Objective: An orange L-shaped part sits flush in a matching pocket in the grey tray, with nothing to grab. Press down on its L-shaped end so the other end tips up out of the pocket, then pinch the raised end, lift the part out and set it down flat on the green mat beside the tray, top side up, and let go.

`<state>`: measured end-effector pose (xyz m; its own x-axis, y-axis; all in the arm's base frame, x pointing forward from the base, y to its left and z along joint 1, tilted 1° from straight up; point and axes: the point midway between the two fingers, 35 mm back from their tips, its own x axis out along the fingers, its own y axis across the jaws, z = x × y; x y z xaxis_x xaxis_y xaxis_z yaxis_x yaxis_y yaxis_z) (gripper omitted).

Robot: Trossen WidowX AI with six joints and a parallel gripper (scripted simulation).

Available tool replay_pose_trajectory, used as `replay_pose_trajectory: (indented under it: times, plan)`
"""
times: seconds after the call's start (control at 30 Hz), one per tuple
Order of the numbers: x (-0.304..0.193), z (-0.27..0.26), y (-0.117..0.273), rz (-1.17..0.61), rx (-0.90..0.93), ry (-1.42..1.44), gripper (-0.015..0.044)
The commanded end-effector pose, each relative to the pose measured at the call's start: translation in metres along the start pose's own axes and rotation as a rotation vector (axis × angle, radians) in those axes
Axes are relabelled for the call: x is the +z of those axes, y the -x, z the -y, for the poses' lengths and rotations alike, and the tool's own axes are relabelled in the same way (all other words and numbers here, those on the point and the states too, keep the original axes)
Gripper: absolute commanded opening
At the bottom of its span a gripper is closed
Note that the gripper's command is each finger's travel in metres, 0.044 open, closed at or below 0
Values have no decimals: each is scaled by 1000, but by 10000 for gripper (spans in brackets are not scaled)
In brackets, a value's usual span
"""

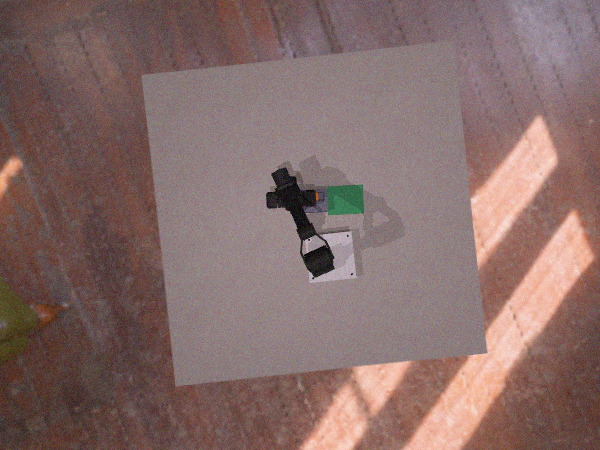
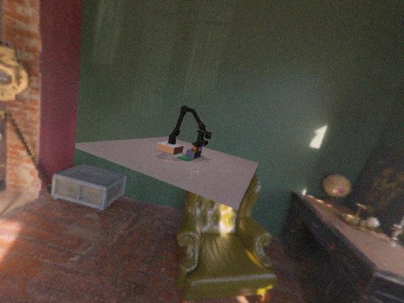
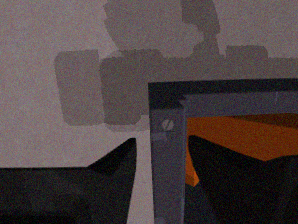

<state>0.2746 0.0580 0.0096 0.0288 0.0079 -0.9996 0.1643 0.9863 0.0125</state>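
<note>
The orange L-shaped part (image 1: 318, 196) (image 2: 194, 148) (image 3: 227, 131) is in the grey tray (image 1: 317, 208) (image 2: 192, 154) (image 3: 168, 180). In the exterior view it stands out above the tray's top, tipped up. Its far end is outside the wrist view. My gripper (image 3: 162, 142) is partly open with nothing pinched. In the wrist view one fingertip is outside the tray's wall and the other is over the orange part at the L-shaped end, hiding some of it. Whether that finger touches the part cannot be told. The green mat (image 1: 350, 205) (image 2: 184, 158) lies flat beside the tray.
The arm's base stands on a box with a white top (image 1: 342, 265) and orange-brown sides (image 2: 166, 149), near the tray. A screw head (image 3: 167, 124) is on the tray's corner. The arm's shadow falls over the table (image 1: 225, 300) and partly over the mat.
</note>
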Motion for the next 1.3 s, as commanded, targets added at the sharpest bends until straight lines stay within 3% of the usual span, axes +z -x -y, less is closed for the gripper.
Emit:
replay_pose_trajectory:
  times: [0.0,0.43,0.73,1.27]
  plan:
    - [0,0,0,0,0,0,180]
    - [-1,-11,15,-8,-4,5,180]
    - [-1,0,107,-8,-5,5,180]
    - [3,-2,109,16,6,-1,180]
